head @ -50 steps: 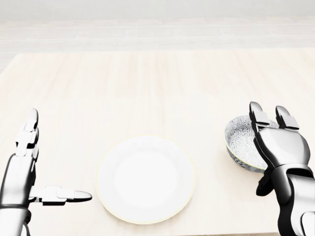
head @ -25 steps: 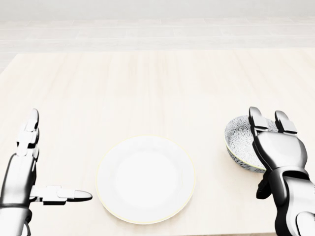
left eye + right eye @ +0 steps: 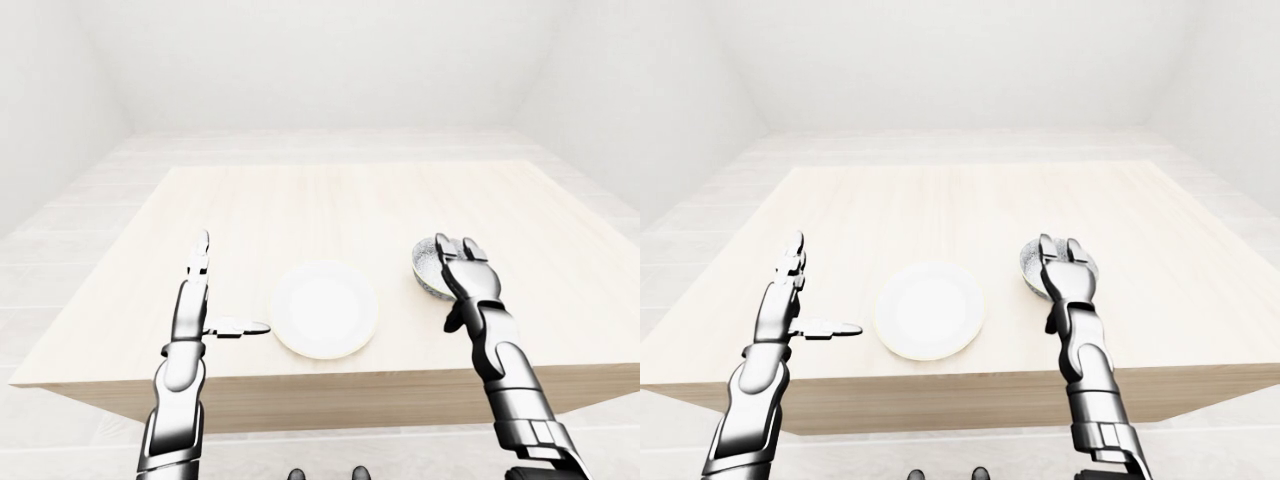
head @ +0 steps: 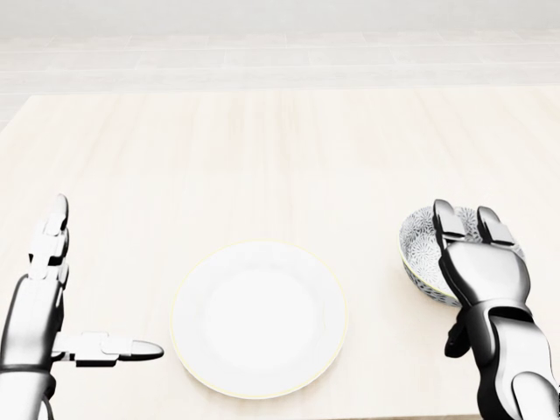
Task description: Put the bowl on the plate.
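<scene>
A white plate (image 4: 259, 317) lies on the pale wooden table (image 4: 262, 157), low in the head view and near its middle. To its right sits a blue-and-white patterned bowl (image 4: 423, 249). My right hand (image 4: 459, 273) covers the bowl's right half, its two fingers (image 4: 446, 226) stretched over the rim and the thumb below the bowl; it stands open and does not close round it. My left hand (image 4: 101, 289) rests open left of the plate, with fingers pointing up the view and the thumb pointing at the plate, a small gap away.
The table's near edge (image 3: 330, 385) runs just below the plate and both hands. The table top (image 3: 340, 205) stretches wide above the plate and bowl. A light tiled floor (image 3: 70, 225) and white walls surround the table.
In the head view my right hand has slid down and a little left, so its fingers now lie lower over the bowl. The left hand, plate and bowl have stayed put.
</scene>
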Robot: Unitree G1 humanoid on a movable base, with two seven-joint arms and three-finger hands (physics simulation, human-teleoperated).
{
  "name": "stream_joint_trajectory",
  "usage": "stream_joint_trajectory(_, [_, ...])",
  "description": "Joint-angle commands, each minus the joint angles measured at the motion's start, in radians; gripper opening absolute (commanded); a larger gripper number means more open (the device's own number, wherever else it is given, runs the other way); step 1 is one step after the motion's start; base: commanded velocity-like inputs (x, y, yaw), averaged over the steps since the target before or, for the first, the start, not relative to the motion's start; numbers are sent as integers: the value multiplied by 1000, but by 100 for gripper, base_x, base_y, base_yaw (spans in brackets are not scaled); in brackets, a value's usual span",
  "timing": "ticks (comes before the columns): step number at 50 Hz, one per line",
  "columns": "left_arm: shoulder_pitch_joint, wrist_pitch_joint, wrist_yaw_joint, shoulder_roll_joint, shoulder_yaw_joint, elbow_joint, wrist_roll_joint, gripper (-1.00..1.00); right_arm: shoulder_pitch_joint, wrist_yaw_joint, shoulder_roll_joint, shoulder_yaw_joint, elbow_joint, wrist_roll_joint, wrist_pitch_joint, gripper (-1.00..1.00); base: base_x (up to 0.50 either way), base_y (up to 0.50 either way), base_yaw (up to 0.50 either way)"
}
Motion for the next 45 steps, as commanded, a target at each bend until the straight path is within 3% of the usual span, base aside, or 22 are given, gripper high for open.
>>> stream_joint_trajectory(1, [1, -4, 0, 0, 1, 3, 1, 100, -16, -44, 0, 15, 73, 18, 0, 100, 0, 0, 0])
stream_joint_trajectory(16, [1, 10, -2, 0, 5, -12, 1, 100, -31, -81, 0, 34, 148, 35, 0, 100, 0, 0, 0])
stream_joint_trajectory(45, [4, -3, 0, 1, 4, 2, 1, 100, -61, -151, -7, 63, 274, 75, 0, 100, 0, 0, 0])
